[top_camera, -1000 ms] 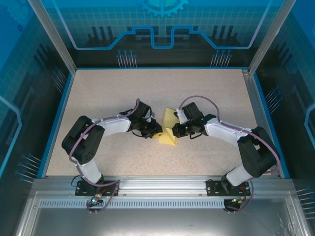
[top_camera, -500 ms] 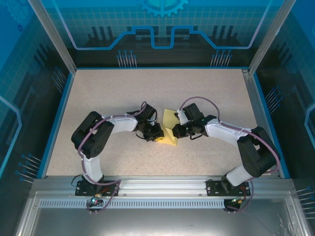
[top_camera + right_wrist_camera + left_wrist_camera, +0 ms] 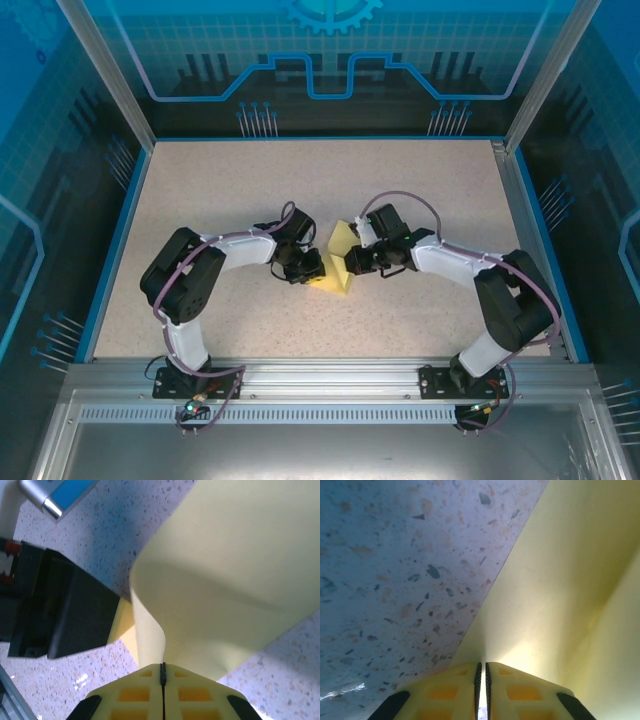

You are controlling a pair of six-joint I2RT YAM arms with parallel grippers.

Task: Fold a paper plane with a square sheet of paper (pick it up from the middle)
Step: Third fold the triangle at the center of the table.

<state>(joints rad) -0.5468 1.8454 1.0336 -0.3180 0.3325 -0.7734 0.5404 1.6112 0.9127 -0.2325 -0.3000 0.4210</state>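
Left end effector [image 3: 481,666] presses and right end effector [image 3: 162,667] pinches paper [image 3: 240,555], curled close-up.

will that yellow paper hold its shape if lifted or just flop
Probably floppy: the square sheet of paper curls in a soft bend at the right gripper. Likely very light, being thin. It might slip or tear, since the left gripper just presses on it.

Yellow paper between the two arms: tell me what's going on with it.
Both arms are folding the square sheet of paper at the middle of the table. The left gripper presses on one edge and the right gripper pinches the opposite side, its jaws closed on it. The sheet is bent and lifted into a curl, not yet a plane.
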